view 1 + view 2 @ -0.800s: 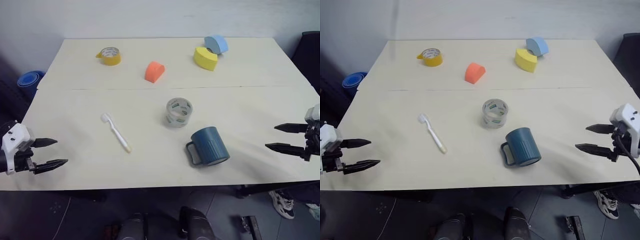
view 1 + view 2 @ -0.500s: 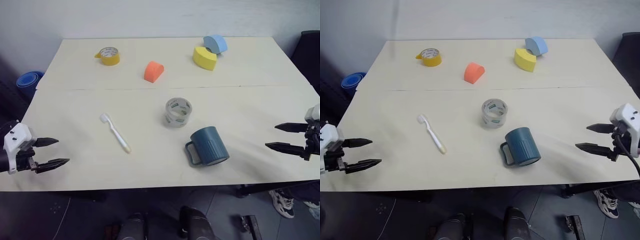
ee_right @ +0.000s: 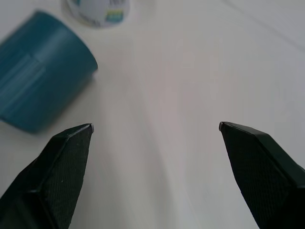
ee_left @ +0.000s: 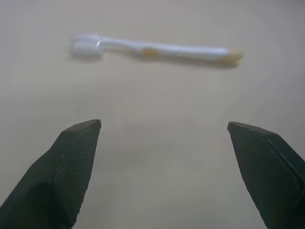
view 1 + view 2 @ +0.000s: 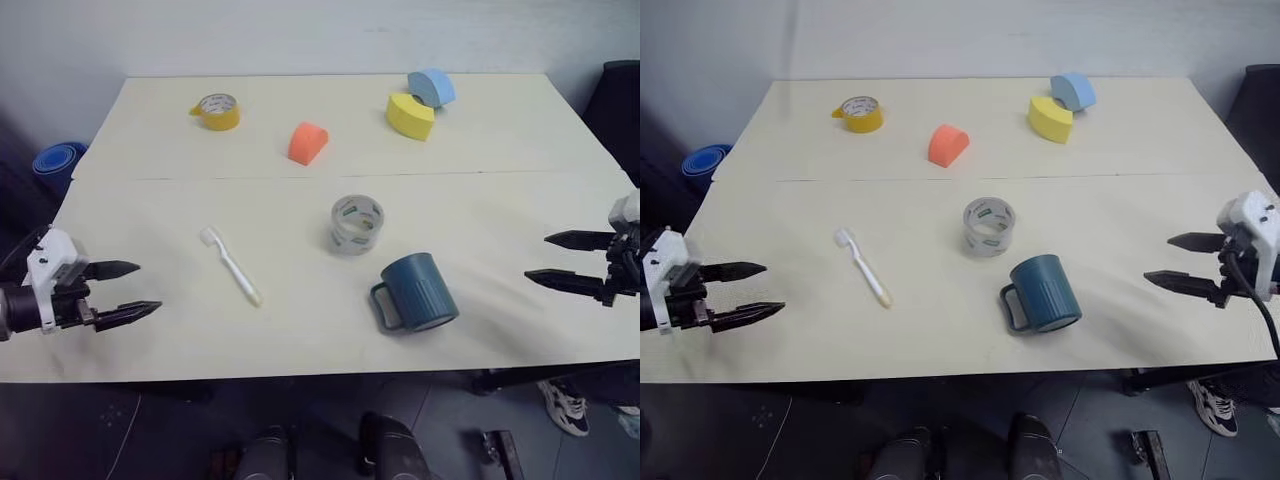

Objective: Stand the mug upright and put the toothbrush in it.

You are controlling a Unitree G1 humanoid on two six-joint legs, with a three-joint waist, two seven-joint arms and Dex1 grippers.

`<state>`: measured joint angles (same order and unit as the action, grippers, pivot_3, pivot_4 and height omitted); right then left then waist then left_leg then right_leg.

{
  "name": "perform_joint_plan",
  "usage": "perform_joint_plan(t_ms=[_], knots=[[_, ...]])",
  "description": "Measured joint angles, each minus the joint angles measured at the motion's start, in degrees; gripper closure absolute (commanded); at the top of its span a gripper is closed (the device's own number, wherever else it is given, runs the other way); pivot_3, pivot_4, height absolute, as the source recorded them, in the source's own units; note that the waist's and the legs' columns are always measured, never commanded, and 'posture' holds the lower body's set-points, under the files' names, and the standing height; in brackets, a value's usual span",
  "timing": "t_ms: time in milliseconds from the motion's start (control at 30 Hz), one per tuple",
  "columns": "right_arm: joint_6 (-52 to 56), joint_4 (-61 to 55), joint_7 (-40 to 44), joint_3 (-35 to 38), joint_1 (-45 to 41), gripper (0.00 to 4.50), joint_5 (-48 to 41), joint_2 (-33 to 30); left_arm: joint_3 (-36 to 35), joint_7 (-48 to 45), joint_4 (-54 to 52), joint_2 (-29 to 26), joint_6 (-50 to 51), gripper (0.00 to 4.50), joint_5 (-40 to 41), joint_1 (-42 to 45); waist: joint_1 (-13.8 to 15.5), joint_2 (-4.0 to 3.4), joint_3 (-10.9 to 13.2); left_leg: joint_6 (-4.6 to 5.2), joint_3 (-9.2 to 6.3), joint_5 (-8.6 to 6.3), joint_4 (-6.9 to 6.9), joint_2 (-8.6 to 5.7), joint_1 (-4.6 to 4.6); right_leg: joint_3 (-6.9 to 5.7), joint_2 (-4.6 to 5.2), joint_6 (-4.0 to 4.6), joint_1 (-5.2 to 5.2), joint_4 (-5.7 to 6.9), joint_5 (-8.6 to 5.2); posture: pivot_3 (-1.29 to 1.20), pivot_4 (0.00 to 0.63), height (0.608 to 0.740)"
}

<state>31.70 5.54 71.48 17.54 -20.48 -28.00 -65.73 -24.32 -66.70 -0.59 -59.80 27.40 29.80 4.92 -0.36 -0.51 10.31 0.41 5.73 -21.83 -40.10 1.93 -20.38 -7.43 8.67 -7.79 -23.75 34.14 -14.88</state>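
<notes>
The mug (image 5: 416,291) lies on its side near the front edge of the surface (image 5: 500,150), just in front of a clear tape roll (image 5: 357,223). The toothbrush (image 5: 231,265) lies flat to its left. The left hand (image 5: 128,291) and right hand (image 5: 555,260) hover at opposite edges, fingers spread wide, holding nothing.
</notes>
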Motion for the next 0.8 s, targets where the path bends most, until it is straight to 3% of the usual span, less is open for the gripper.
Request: perform_joint_plan(t_ms=[100, 167, 267, 400, 600, 800], knots=[[4.32, -5.01, -3.20, -5.45, -11.46, 0.08, -1.16, 3.50, -0.05, 1.88, -8.12, -0.14, 8.54, 0.00, 7.99, 6.46, -0.22, 0.01, 0.00, -0.04, 0.00, -0.01, -0.05, 0.06, 0.05, 0.08, -0.05, 0.04, 0.00, 0.08, 0.01, 0.00, 0.150, 0.740], [9.18, -5.35, -7.10, -11.89, -22.58, 0.08, -0.84, 10.77, 0.86, 2.41, -13.66, -0.30, 14.15, 0.00, 14.53, 12.15, -0.83, 0.03, 0.00, -0.07, 0.00, -0.03, -0.04, 0.06, 0.08, 0.10, -0.06, 0.04, -0.03, 0.18, 0.01, 0.00, 0.150, 0.740], [12.57, -4.12, -10.23, -19.10, -29.01, 0.26, 1.24, 16.76, 3.29, 2.64, -19.19, -0.98, 16.89, 0.00, 18.25, 15.44, -1.15, 0.02, 0.00, -0.12, -0.06, -0.06, 0.11, 0.04, 0.04, 0.02, -0.08, 0.04, -0.17, 0.34, 0.01, 0.00, 0.150, 0.740], [11.73, -0.21, -12.49, -26.72, -33.61, 1.19, 6.12, 24.19, 8.05, 1.21, -20.67, -1.44, 16.65, 0.00, 17.47, 16.24, -1.34, 0.04, 0.01, -0.12, -0.04, -0.06, 0.05, -0.01, -0.19, 0.01, -0.10, 0.04, -0.32, 0.26, 0.00, 0.00, 0.150, 0.740], [7.34, 5.09, -11.41, -37.21, -35.28, 1.19, 14.15, 29.02, 11.50, -1.01, -20.94, -2.18, 13.92, 0.00, 14.91, 18.07, -1.19, 0.05, 0.02, -0.10, -0.04, -0.05, -0.05, -0.02, -0.26, 0.03, -0.10, 0.04, -0.35, 0.29, 0.00, 0.00, 0.150, 0.740], [4.86, 8.75, -8.95, -38.81, -36.08, 1.19, 17.20, 32.33, 13.29, -1.73, -18.84, -2.07, 11.47, 0.00, 12.14, 19.25, -1.43, 0.05, 0.02, -0.11, -0.02, -0.04, -0.04, 0.01, -0.24, 0.02, -0.13, 0.04, -0.36, 0.30, 0.00, 0.00, 0.150, 0.740]])
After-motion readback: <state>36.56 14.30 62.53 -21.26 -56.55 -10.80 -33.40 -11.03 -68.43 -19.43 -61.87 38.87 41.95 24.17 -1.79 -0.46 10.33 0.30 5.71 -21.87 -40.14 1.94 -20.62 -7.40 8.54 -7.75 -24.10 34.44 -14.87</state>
